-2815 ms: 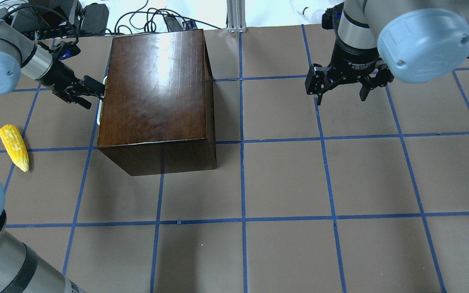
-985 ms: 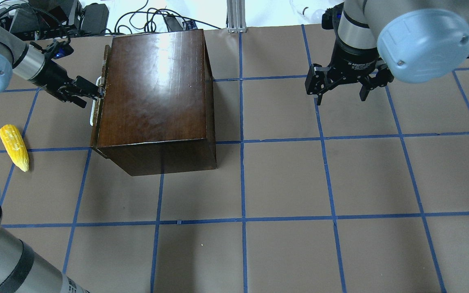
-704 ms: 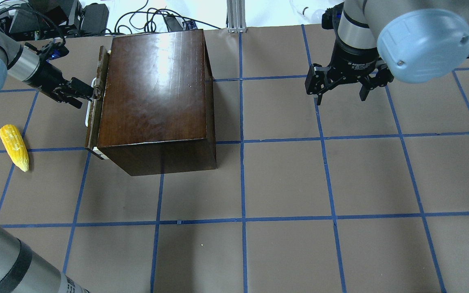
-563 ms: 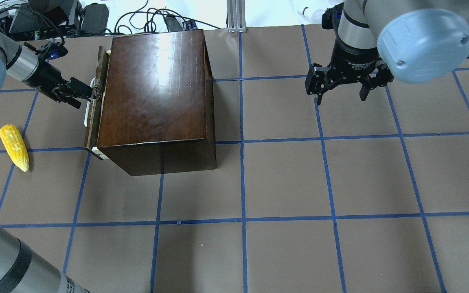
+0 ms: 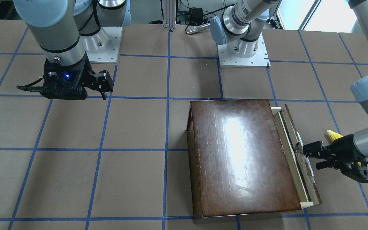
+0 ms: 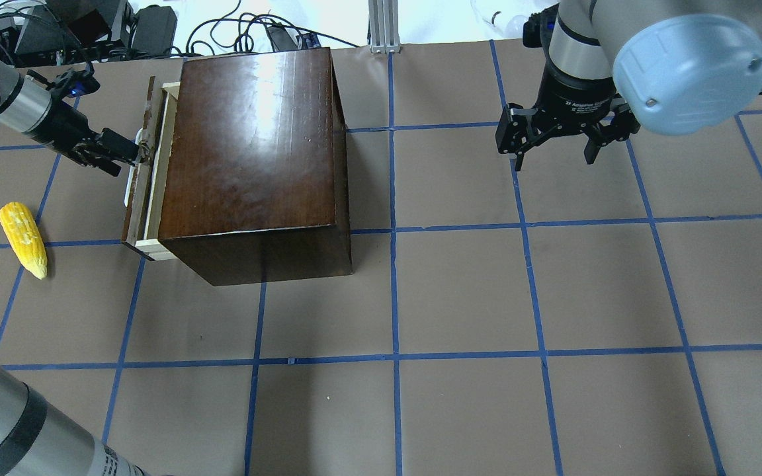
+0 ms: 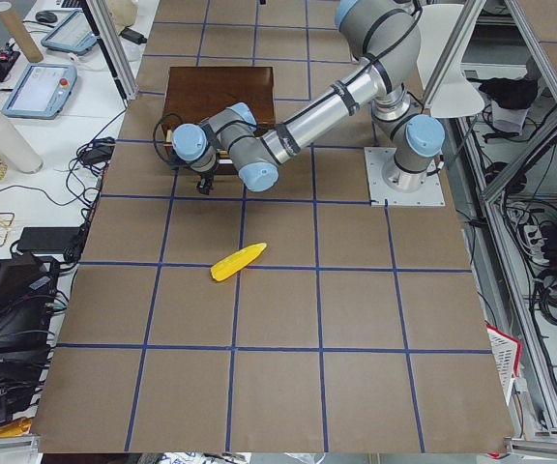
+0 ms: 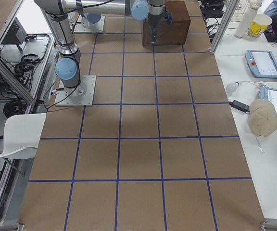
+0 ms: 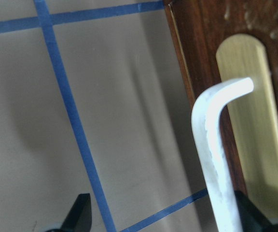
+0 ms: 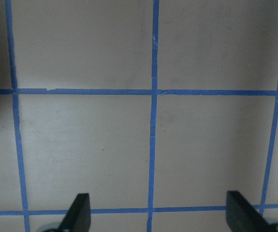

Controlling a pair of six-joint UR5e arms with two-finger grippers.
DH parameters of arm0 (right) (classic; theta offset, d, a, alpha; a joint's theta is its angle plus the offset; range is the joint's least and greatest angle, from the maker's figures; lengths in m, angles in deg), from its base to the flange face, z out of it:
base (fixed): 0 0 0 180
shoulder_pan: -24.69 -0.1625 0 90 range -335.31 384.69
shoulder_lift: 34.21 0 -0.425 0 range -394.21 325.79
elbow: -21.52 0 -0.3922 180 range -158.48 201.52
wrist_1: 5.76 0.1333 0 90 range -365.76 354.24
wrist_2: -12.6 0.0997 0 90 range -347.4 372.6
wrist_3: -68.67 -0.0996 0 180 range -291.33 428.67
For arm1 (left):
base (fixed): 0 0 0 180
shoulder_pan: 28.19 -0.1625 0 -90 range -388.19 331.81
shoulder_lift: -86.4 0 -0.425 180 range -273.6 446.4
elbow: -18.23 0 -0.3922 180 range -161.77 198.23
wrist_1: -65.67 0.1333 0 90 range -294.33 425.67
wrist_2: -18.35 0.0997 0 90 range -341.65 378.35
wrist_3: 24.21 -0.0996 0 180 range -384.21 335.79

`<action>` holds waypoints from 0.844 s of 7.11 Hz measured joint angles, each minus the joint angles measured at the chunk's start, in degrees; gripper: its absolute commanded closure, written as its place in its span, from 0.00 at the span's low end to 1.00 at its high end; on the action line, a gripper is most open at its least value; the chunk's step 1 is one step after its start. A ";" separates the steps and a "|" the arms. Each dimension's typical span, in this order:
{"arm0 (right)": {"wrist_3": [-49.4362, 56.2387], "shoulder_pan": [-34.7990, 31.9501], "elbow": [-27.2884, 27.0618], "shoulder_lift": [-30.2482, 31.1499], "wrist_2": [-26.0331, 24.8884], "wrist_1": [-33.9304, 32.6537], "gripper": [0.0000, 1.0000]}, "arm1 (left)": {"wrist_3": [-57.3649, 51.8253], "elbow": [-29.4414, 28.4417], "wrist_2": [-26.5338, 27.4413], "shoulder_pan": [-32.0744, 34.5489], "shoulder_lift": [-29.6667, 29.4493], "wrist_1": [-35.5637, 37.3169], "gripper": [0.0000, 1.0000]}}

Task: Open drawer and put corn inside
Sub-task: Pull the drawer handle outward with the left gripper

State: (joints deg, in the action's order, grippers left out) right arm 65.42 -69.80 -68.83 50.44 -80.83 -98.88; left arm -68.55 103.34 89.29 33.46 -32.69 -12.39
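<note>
The glossy dark-brown box stands at the back left of the table. Its drawer is pulled out a little on the box's left side, showing a strip of pale wood tray. My left gripper is open, with one finger hooked behind the whitish handle; the other finger is out over the table. The yellow corn lies on the table left of the drawer, apart from it, and is partly hidden behind my left gripper in the front view. My right gripper is open and empty at the back right.
The brown table has a blue tape grid. Cables and equipment lie beyond the far edge behind the box. An aluminium post stands at the back centre. The robot bases sit on the near side.
The drawer has slid out to the left from shut to slightly open, drawn by my left gripper at the handle. The corn and the right arm have not moved.
</note>
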 measured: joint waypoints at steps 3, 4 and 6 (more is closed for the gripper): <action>0.00 0.00 0.00 0.04 0.00 -0.02 0.00 | -1.43 -1.30 0.71 -0.87 -0.22 -0.85 0.00; 0.00 0.00 0.00 0.06 0.00 -0.02 0.00 | -2.41 -1.46 0.92 -1.49 -0.25 -0.99 0.00; 0.00 0.00 0.00 0.02 0.00 0.01 0.00 | -4.34 -1.65 1.41 -2.71 -0.43 -1.18 0.00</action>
State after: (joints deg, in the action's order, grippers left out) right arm 65.42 -69.79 -68.83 50.46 -80.83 -98.86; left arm -72.89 101.69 90.70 30.75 -33.12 -13.57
